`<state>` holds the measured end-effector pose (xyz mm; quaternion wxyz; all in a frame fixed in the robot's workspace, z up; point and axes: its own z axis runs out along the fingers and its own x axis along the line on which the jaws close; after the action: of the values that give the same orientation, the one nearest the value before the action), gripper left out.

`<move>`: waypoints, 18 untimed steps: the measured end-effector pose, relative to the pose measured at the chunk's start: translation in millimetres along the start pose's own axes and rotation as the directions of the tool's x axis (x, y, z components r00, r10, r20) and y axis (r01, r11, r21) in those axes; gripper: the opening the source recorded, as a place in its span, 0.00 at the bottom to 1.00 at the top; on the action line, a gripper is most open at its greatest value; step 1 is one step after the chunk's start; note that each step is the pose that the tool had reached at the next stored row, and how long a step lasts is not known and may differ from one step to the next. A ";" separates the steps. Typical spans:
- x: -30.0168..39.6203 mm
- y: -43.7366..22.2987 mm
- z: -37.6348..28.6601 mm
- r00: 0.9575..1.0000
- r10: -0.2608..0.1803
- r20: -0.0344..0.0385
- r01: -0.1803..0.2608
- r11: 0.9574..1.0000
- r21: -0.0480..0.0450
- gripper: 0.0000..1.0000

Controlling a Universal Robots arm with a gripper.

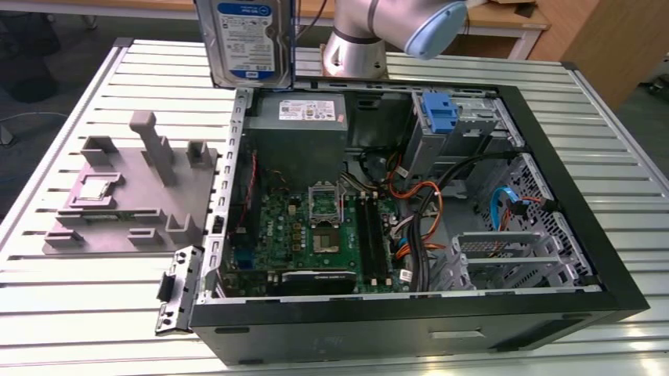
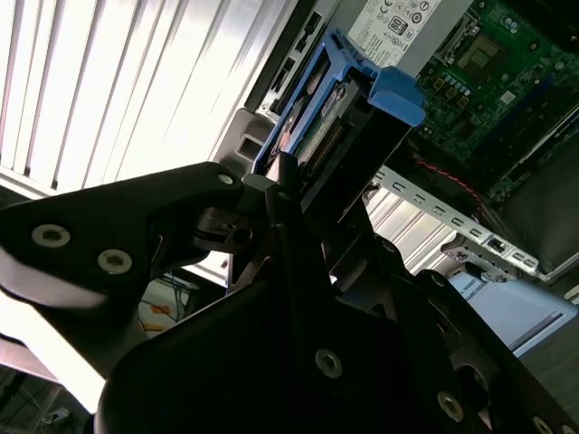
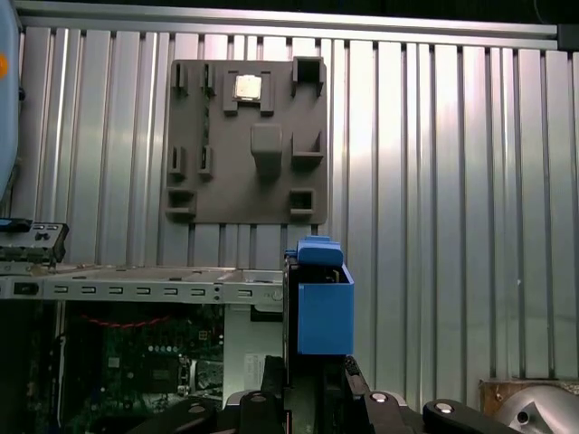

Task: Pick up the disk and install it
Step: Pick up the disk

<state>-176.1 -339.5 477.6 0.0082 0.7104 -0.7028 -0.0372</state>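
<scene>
Holding the disk point(image 1: 251, 39) clear of the counter point(image 1: 63, 313): end effector point(image 2: 303, 194) is clamped on the disk, black fingers point(image 2: 271, 185) pressed against its sides, in both wrist views. The blue carrier rail point(image 3: 323, 312) sits right at the end effector, and the drive sticks straight out from the fingers.

In the exterior view the disk hangs upright, long axis vertical and label face toward the camera, raised over the far corner of the open computer case point(image 1: 585, 258), on the exterior view's left, just beside the arm point(image 1: 387, 31). It is above the power-supply box point(image 1: 298, 113) corner, touching nothing but the end effector.

Drive bays sit across the case toward the exterior view's right: a bare blue bracket point(image 1: 441, 113) in the upper bay, an open metal cage point(image 1: 502, 254) nearer the front. Both are well apart from the disk, with the motherboard point(image 1: 313, 227) and cables between.

Grey fixture plate point(image 1: 115, 211) lies on the counter beside the case. Judged: pick-up done, disk not yet installed.
</scene>
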 end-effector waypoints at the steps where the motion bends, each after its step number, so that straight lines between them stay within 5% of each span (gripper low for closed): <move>1: 0.0 -2.0 -0.1 1.000 0.000 0.000 0.000 1.000 0.000 0.35; 18: 0.4 -38.8 -2.5 1.000 0.000 0.000 0.000 1.000 -0.003 0.35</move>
<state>-137.2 -339.6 477.6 0.0091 0.7103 -0.7028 -0.0382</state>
